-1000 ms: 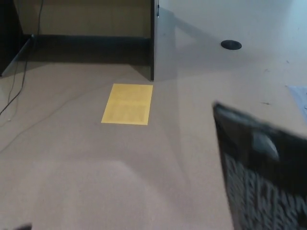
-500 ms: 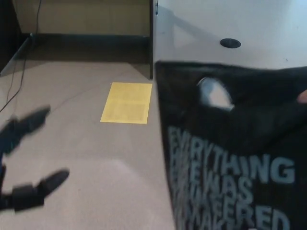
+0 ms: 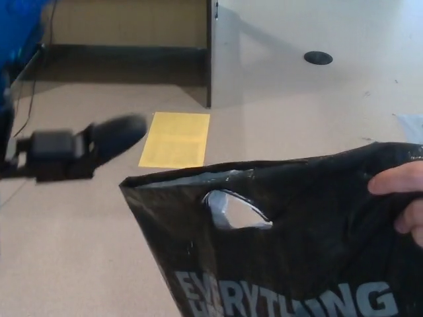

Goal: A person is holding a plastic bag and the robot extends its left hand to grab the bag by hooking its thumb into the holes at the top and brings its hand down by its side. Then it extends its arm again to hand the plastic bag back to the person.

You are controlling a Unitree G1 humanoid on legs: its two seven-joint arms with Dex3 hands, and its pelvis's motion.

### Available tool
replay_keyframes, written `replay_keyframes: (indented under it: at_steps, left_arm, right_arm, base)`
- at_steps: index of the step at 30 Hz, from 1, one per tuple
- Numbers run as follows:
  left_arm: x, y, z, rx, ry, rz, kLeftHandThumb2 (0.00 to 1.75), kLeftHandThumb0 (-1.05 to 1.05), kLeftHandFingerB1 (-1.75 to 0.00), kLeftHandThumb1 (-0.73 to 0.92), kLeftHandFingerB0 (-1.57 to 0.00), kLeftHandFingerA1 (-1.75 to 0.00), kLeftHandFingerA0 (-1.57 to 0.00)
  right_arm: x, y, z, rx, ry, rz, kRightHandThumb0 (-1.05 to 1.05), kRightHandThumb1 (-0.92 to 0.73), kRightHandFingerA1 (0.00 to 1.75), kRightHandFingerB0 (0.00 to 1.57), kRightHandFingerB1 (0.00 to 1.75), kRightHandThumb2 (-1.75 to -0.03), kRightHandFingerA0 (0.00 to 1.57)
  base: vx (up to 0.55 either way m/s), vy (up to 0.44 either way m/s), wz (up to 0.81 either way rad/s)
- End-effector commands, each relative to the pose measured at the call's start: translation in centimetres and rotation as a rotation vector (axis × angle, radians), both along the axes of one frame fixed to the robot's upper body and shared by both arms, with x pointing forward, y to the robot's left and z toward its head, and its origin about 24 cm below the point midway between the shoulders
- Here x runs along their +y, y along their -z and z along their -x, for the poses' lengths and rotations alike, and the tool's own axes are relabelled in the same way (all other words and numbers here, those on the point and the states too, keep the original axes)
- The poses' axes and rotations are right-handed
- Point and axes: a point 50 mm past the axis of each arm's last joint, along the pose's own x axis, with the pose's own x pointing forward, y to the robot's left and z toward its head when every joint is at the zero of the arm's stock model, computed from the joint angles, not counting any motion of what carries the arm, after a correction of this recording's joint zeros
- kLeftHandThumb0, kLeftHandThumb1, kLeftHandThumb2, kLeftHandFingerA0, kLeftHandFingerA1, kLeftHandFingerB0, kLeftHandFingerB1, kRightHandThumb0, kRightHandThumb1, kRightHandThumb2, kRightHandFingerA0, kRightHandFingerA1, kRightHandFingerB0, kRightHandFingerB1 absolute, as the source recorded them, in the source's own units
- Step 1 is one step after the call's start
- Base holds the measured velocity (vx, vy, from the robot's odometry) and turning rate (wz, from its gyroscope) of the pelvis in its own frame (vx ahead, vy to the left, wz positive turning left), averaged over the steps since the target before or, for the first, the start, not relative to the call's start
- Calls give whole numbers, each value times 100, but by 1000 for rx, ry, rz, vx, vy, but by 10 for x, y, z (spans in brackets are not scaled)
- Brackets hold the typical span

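One black plastic bag filling the lower right of the head view, upright, top edge sloping from a low left corner up toward the right. Oval handle hole cut just below that edge, left of centre, pale inner lining showing through it. Large pale letters along the bottom, cut off by the frame. Pinched at the upper right corner by a person's hand, fingers curled over the black plastic at the right border. Well apart from the bag, up and to its left, left hand reaching in from the left edge, blurred; one thick dark finger stretched toward the right, grasping nothing, not touching the bag, rest of the fingers too smeared to tell whether spread or clenched. Blue blur at the top left corner above the arm. Right hand out of sight. Behind the bag, tan floor with a yellow sheet of paper lying flat, just beyond the finger's tip. Same floor upper right, paler with glare, with a dark round disc on it.
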Motion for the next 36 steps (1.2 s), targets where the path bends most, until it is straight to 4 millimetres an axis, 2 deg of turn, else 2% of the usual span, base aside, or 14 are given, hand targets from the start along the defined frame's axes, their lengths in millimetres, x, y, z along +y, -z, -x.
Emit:
replay_keyframes:
  at_steps: [1,2,4,5,9,10,17,23,24,25,27,29,35,36]
  left_arm:
    - [-24,-17,-4,118,-33,-110,67,-56,-32,35,0,-38,-8]
    - [-26,-14,-5,137,-24,-123,70,-49,-34,32,-9,-38,0]
    - [-30,-9,-6,165,-7,-140,69,-50,-33,33,-10,-38,0]
    - [-31,-7,-7,178,-12,-157,69,-53,-32,35,-11,-37,0]
    - [-34,3,-7,238,-26,-205,56,-54,-23,44,-11,-31,-10]
    - [-36,9,-6,263,-24,-227,71,-55,-33,36,-10,-38,0]
    - [-41,31,-6,399,-20,-310,72,-61,-23,39,-8,-32,-6]
    - [-38,35,-14,458,-45,-331,70,-55,-23,37,-8,-28,-7]
    - [-38,36,-16,465,-41,-327,54,-51,-24,43,-9,-27,-8]
    - [-38,36,-17,468,-42,-327,71,-53,-25,36,-8,-28,-3]
    - [-38,36,-18,475,-46,-329,55,-51,-24,43,-8,-26,-7]
    - [-38,35,-20,470,-84,-350,71,-56,-22,37,-7,-25,-5]
    - [-40,34,-26,426,-136,-316,70,-59,-23,38,-9,-32,-6]
    - [-41,33,-28,403,-164,-304,55,-54,-23,47,-10,-29,-10]
  right_arm:
    - [-4,-3,1,-23,2,13,-48,-57,56,26,41,-78,66]
    - [-4,-3,2,-22,4,10,-39,-69,46,31,31,-61,72]
    - [-4,-2,3,-23,0,11,-48,-57,57,26,41,-78,67]
    - [-5,-2,4,-23,1,11,-39,-68,47,31,31,-61,73]
    - [-5,-2,5,-13,0,20,-39,-70,46,30,31,-61,74]
    - [-6,-2,9,-2,-7,29,-41,-70,47,29,30,-61,75]
    - [-5,3,17,24,5,30,-40,-70,47,30,30,-61,75]
    - [-5,3,19,21,-7,35,-38,-69,48,31,31,-62,78]
    - [-5,3,19,16,-10,31,-46,-56,58,26,41,-77,72]
    - [-4,3,19,14,-10,29,-37,-68,49,31,31,-60,79]
    - [-5,3,20,14,-10,27,-37,-68,49,31,31,-60,79]
    - [-4,4,22,15,-6,21,-38,-69,49,31,32,-62,79]
    - [-5,5,23,27,2,20,-39,-70,47,30,31,-62,77]
    - [-5,5,23,31,2,24,-39,-70,46,30,30,-61,71]
  base:
    - [0,0,0]
    - [0,0,0]
    - [0,0,0]
    - [0,0,0]
    - [0,0,0]
    - [0,0,0]
    - [0,0,0]
    - [0,0,0]
    - [0,0,0]
    - [0,0,0]
    - [0,0,0]
    - [0,0,0]
    - [0,0,0]
    - [0,0,0]
